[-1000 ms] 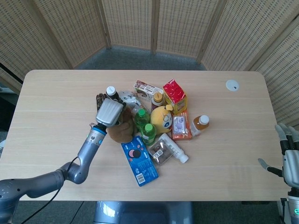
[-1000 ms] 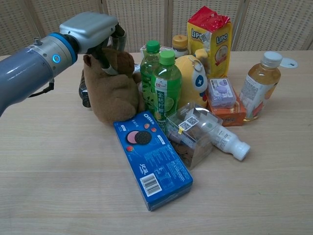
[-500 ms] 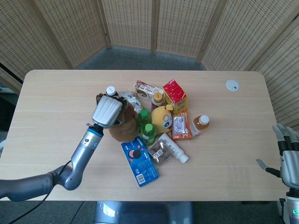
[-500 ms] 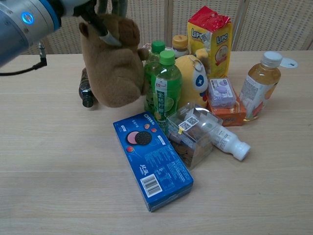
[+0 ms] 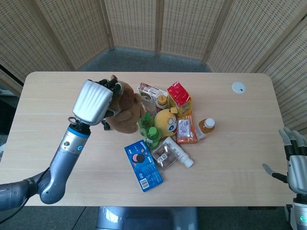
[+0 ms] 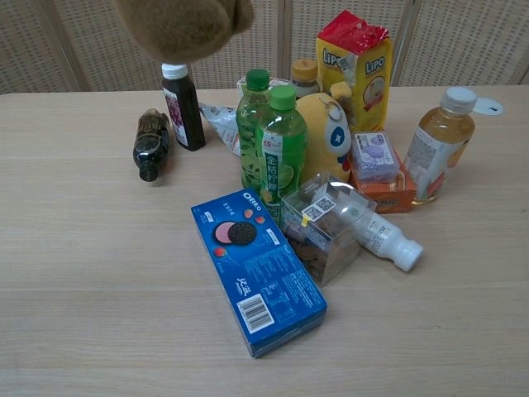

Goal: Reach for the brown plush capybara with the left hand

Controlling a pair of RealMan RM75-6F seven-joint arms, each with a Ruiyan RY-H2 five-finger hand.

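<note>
Two hands show in the head view; the left hand [image 5: 94,101] grips the brown plush capybara [image 5: 124,109] with its fingers [image 5: 109,85] curled into the fur, holding the toy raised above the bench [image 5: 57,96]; in the chest view only the capybara's underside [image 6: 183,23] shows at the top edge, above a dark upright bottle [image 6: 182,107]; two green bottles [image 6: 269,136] stand beside a blue cookie box [image 6: 258,268]; the right hand [image 5: 295,160] hangs at the bench's edge, fingers spread, holding nothing.
</note>
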